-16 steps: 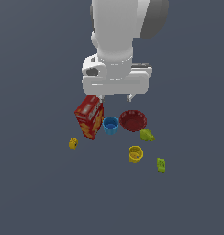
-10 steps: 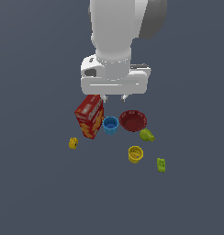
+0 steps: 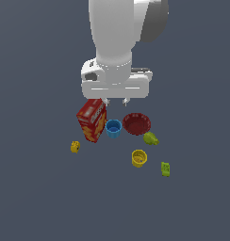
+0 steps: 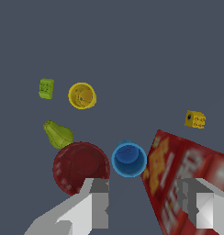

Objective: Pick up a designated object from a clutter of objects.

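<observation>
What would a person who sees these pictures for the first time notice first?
The big white arm fills the upper middle of the exterior view, its open gripper hanging above the clutter. Below it, the red cracker box stands tilted, with the blue cup close beside it and the dark red bowl on the cup's other side. The yellow cup sits apart, nearer the camera.

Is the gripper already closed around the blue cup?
No: the gripper is open, its fingers spread above the floor, and the blue cup sits free between the dark red bowl and the cracker box.
</observation>
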